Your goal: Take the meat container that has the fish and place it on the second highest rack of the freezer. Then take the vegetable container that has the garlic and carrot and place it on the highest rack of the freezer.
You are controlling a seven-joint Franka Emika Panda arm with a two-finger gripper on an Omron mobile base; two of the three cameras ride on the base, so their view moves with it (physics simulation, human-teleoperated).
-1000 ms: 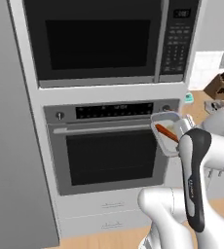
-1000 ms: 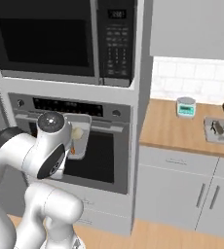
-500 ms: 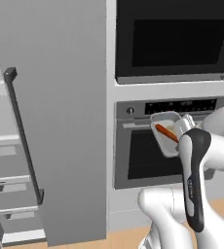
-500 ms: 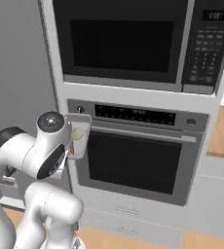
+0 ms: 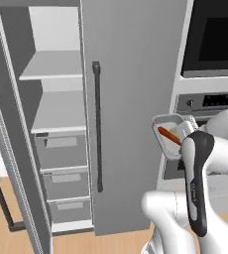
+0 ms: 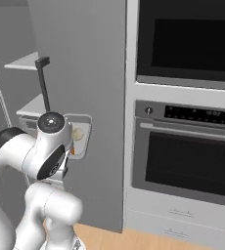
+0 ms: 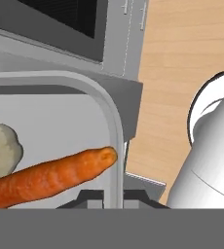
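Now we grip the vegetable container [image 7: 80, 121] by its rim, our gripper [image 7: 113, 195] clamped on it; carrot [image 7: 46, 175] and garlic [image 7: 2, 148] lie inside. Left of it stands the open freezer [image 5: 131, 74], highest rack [image 5: 51, 67] above.

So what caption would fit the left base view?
Gripper carries the vegetable container with carrot toward the open freezer.

My claw [image 7: 113, 194] is clamped on the rim of the pale tray [image 5: 169, 136], holding it up level before the freezer [image 5: 131, 74]; inside it the carrot [image 7: 46, 177] lies beside the garlic [image 7: 2, 148]. White racks: highest rack [image 5: 51, 67], second highest rack [image 5: 59, 111].
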